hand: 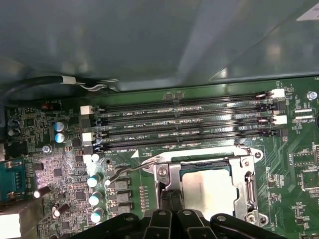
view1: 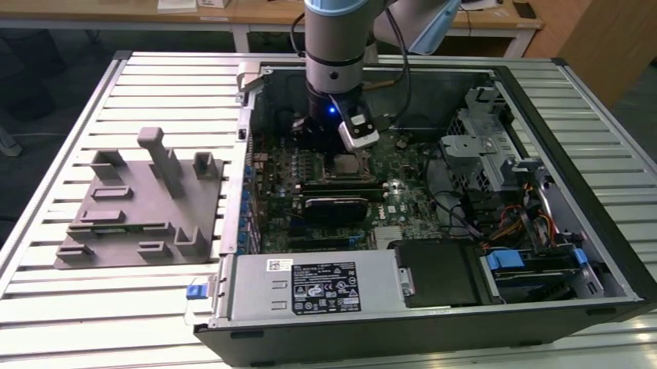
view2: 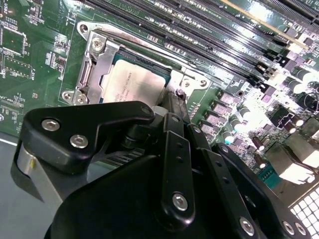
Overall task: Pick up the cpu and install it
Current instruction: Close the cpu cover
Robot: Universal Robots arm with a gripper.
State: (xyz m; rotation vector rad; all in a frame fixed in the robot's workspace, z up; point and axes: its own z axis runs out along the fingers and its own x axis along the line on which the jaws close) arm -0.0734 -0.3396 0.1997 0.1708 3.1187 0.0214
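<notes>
Slatted table (view1: 154,84) carried an open computer case (view1: 411,340); I saw the pincer (hand: 170,198) clenched empty beside the cpu (hand: 207,191), which lay in its socket (hand: 249,185).

Gripper: the black metal gripper (view1: 337,150) hangs inside the open black metal computer case (view1: 575,115), low over the green motherboard (view1: 411,207).
Cpu: the pale silver-grey square cpu (view2: 132,84) (hand: 209,191) lies in the silver metal socket frame (hand: 249,184), just below the gripper's tip.
Memory: the long black memory slots (hand: 179,124) run beside the socket frame, near the gripper.
Fixture: the grey plastic fixture plate (view1: 134,207) sits on the slatted metal table (view1: 61,307) outside the case, well apart from the gripper, towards the exterior view's left.
</notes>
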